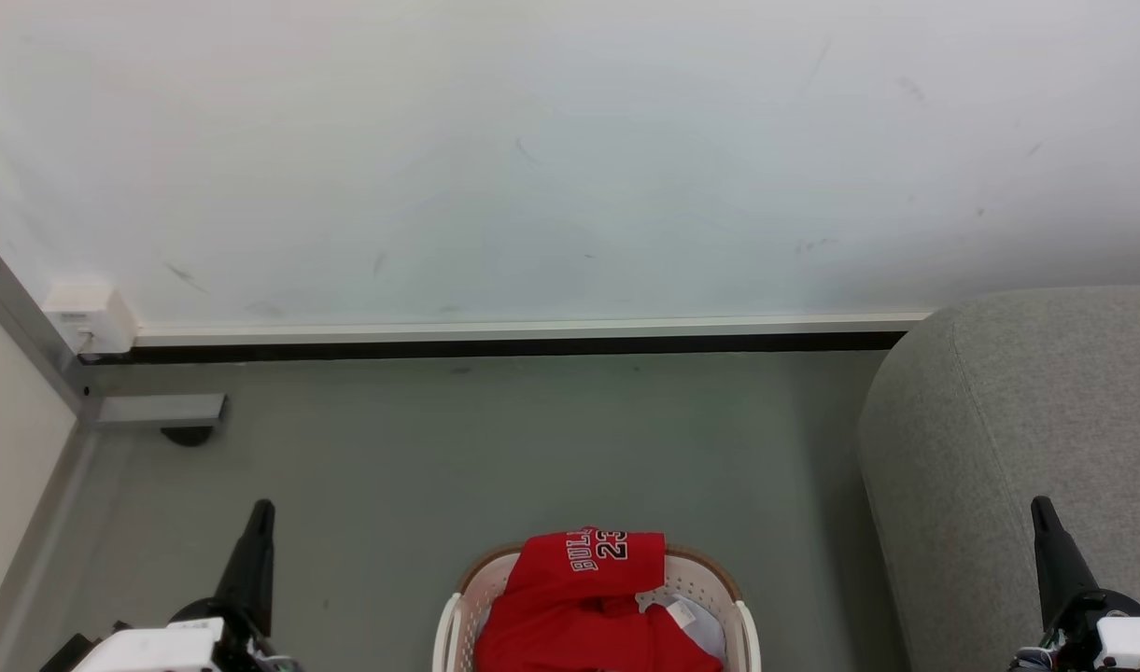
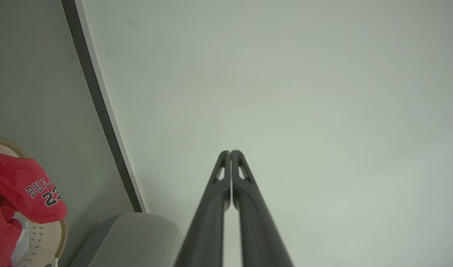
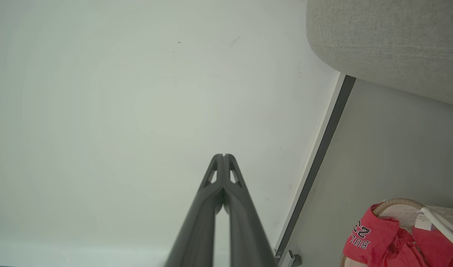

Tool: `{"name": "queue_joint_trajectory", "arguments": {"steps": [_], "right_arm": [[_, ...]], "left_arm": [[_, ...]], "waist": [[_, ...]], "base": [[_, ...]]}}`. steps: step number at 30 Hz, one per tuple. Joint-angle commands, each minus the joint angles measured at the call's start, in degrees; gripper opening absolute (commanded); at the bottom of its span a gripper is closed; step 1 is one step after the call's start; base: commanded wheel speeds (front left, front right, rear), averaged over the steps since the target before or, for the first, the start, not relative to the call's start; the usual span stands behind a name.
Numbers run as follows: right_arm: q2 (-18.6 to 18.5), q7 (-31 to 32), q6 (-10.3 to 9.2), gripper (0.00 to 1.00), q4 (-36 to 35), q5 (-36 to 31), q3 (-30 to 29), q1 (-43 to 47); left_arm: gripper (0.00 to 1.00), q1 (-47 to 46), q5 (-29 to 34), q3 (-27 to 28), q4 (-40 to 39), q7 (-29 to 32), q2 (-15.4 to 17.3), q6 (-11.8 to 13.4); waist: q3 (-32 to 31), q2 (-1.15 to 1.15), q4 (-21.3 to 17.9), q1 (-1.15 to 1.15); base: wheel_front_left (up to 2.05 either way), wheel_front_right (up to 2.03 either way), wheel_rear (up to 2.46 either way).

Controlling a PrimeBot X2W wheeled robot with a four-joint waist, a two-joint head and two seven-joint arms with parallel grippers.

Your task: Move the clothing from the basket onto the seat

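Observation:
Red clothing (image 1: 588, 597) printed "BULLS 23" lies heaped in the cream basket (image 1: 742, 625) on the floor at the bottom centre, one fold draped over the far brown rim. The grey seat (image 1: 1008, 420) stands to the right of it. My left gripper (image 1: 261, 509) is shut and empty at the lower left, well left of the basket. My right gripper (image 1: 1039, 506) is shut and empty at the lower right, in front of the seat. In the left wrist view my left gripper (image 2: 230, 152) points at the wall, with the clothing (image 2: 22, 189) at the left edge. My right gripper (image 3: 223, 155) also faces the wall.
A white wall with a dark baseboard (image 1: 513, 347) runs across the back. A grey metal post with a foot (image 1: 159, 411) and a white box (image 1: 91, 315) stand in the left corner. Grey floor (image 1: 495, 448) lies between basket and wall.

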Motion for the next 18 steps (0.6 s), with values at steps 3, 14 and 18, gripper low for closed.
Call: {"name": "queue_joint_trajectory", "arguments": {"steps": [3,14,18], "right_arm": [[-0.4,0.1,0.00,0.00,-0.2,0.1,-0.2,-0.7],[-0.4,0.1,0.00,0.00,-0.2,0.1,-0.2,-0.7],[-0.4,0.1,0.00,0.00,-0.2,0.1,-0.2,-0.7]], "left_arm": [[0.00,-0.5,0.7,0.1,0.0,0.2,0.1,-0.2],[0.00,-0.5,0.7,0.1,0.0,0.2,0.1,-0.2],[0.00,-0.5,0.7,0.1,0.0,0.2,0.1,-0.2]], "waist": [[0.0,0.00,0.0,0.00],[0.0,0.00,0.0,0.00],[0.0,0.00,0.0,0.00]], "base": [[0.00,0.00,0.00],[0.00,0.00,0.00],[0.00,0.00,0.00]]}}
